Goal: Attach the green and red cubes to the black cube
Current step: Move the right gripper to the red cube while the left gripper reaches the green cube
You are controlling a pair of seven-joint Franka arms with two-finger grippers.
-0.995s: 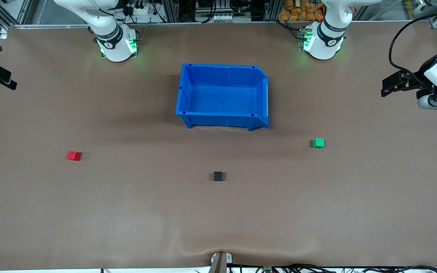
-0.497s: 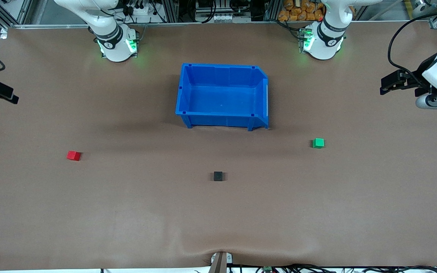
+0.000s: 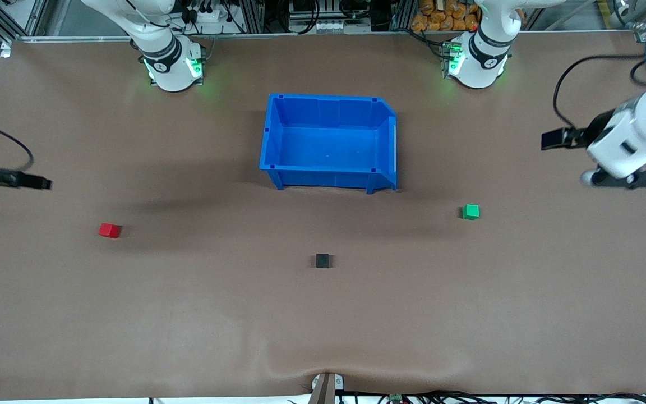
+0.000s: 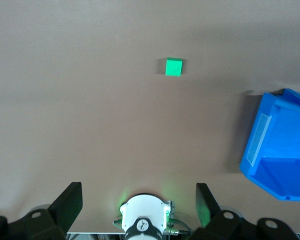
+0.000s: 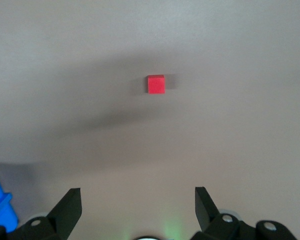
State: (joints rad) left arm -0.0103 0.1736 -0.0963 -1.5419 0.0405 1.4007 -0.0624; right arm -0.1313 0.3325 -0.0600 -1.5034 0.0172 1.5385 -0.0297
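- Three cubes lie apart on the bench in the front view: red cube toward the right arm's end, green cube toward the left arm's end, black cube between them and nearest the camera. A blue bin sits farther back. Both grippers hang over the bench ends.
- Left wrist view: left gripper, jaws spread and empty, above the green cube.
- Right wrist view: right gripper, jaws spread and empty, above the red cube.
- Handling, judged: cubes look light, rigid and smooth-faced; pinch two parallel side faces, centred.
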